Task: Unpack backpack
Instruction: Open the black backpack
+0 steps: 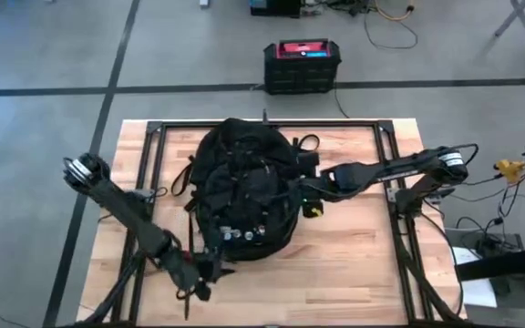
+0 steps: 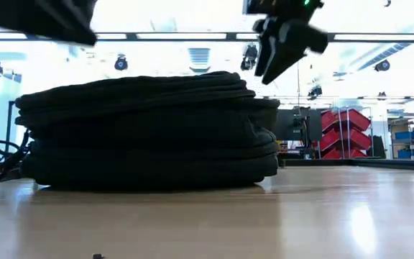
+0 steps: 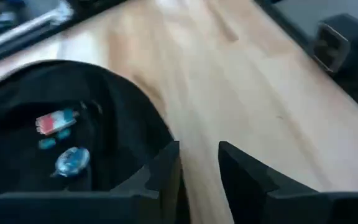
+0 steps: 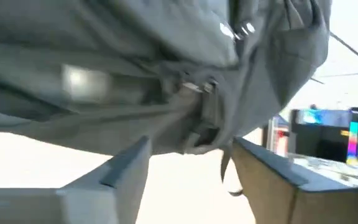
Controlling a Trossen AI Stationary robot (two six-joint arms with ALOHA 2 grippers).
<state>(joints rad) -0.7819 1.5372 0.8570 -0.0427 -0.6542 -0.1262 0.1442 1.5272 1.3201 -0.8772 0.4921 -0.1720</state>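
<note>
Backpack (image 1: 244, 191) lies flat on the middle of the wooden table (image 1: 354, 273), rounded bulk up, coloured tags at the near front edge. From the low view it reads as a squat dark mound resting on the boards, still full-looking.

Progress, as a judgement: barely begun. Nothing that could have come out of the bag lies on the table. No compartment shows as opened from above. Everything is left: find a zipper, open it, draw the contents out.

Left claw (image 1: 210, 271) sits at the near front edge of the backpack, by the tags. In its wrist view its two fingers stand slightly apart with bare wood showing between them, pinching nothing; the bag's black fabric and tags (image 3: 58, 121) lie just beside one finger.

Right claw (image 1: 310, 193) is at the backpack's right flank, above table level by the low view. In its wrist view the fingers are spread wide, with grey-looking fabric folds and a small metal fitting, perhaps a zipper pull (image 4: 197, 87), hanging just ahead of them. Nothing held, as far as I can tell.

Hard to make out:
- whether either claw touches the fabric
- which zipper or pocket the right claw faces
- inside of the bag: hidden entirely
- the far side of the backpack in the low view

Black box with red top (image 1: 302, 66) stands on the floor beyond the table, well apart
</note>
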